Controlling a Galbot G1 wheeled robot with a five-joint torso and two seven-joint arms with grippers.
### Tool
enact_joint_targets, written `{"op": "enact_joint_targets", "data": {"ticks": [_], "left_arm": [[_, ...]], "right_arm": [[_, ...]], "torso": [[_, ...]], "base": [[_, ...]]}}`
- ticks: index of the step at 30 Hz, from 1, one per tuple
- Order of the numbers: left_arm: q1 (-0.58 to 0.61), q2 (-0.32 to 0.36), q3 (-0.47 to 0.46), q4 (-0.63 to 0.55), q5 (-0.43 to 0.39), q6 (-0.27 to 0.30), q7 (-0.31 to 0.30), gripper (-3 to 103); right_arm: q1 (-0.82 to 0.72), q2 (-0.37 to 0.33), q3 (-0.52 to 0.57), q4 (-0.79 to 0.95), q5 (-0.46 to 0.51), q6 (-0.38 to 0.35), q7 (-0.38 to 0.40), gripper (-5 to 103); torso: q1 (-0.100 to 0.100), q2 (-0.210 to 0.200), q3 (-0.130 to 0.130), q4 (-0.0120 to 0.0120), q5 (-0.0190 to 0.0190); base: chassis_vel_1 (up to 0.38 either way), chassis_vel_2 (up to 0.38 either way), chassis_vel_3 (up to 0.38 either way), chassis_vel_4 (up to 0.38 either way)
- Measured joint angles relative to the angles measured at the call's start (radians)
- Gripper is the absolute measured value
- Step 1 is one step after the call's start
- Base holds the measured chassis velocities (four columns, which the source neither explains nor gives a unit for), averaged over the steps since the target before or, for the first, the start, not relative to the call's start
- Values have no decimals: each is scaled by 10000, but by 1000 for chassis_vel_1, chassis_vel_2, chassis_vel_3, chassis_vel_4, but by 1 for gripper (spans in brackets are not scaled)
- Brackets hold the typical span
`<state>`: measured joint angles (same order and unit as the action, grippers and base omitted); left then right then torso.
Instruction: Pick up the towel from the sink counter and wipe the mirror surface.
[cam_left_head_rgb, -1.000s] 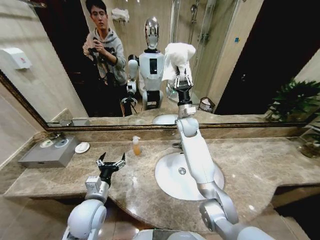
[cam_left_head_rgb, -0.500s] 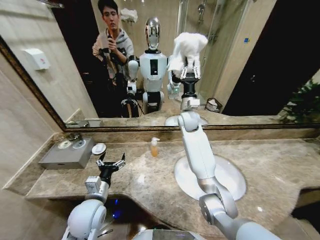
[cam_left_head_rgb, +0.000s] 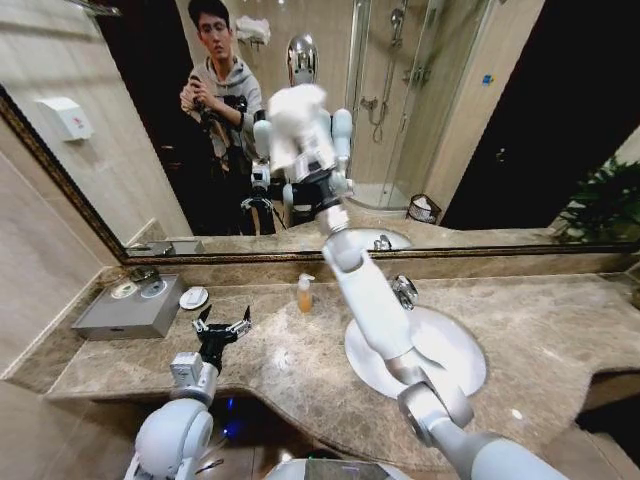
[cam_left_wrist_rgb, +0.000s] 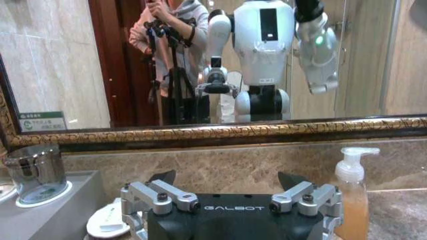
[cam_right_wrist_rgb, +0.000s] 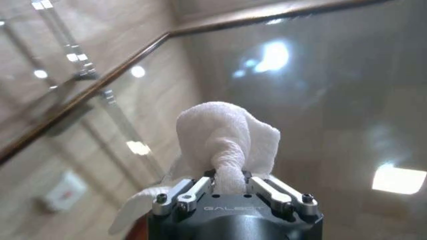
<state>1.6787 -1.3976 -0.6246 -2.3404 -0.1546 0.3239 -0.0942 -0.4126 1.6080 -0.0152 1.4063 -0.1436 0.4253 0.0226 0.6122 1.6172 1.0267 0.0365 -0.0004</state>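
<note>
Setting: marble sink surface (cam_left_head_rgb: 300, 370) below the wide mirror (cam_left_head_rgb: 480, 150).
Right tool (cam_right_wrist_rgb: 230, 186): raised to the glass, clamped on the white towel (cam_right_wrist_rgb: 223, 137).
Left tool (cam_left_head_rgb: 222, 326): held low over the surface, jaws spread wide, empty.
Risk: the towel may be dragged loose if pressed unevenly.
Obstacles: soap bottle (cam_left_head_rgb: 304, 293), tap (cam_left_head_rgb: 403, 291) and basin (cam_left_head_rgb: 455, 365) lie beneath the reaching arm.

The right gripper (cam_left_head_rgb: 313, 172), clamped on the white towel (cam_left_head_rgb: 293, 120), is sweeping to the robot's left across the mirror (cam_left_head_rgb: 480, 120). A moment earlier the towel was above the basin (cam_left_head_rgb: 450, 360); it is now passing over the robot's reflected torso, and the right arm is leaning leftward.
</note>
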Motion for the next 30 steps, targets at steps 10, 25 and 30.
{"op": "enact_joint_targets", "data": {"ticks": [10,25,30], "left_arm": [[1,0,0,0,0,0,0,100],[1,0,0,0,0,0,-1,100],[1,0,0,0,0,0,-1,100]], "right_arm": [[-158,1,1265,85,-894,-149,1998,14],[-1021,0,694,-1290,-184,1701,-1207,14],[-1199,0,584,-2552,-478,2383,-2202,14]], "torso": [[-1,0,-1,-9,6],[0,-2,0,-1,3],[0,-1,-1,-4,3]], "base": [[0,0,0,0],[0,0,0,0],[0,0,0,0]]}}
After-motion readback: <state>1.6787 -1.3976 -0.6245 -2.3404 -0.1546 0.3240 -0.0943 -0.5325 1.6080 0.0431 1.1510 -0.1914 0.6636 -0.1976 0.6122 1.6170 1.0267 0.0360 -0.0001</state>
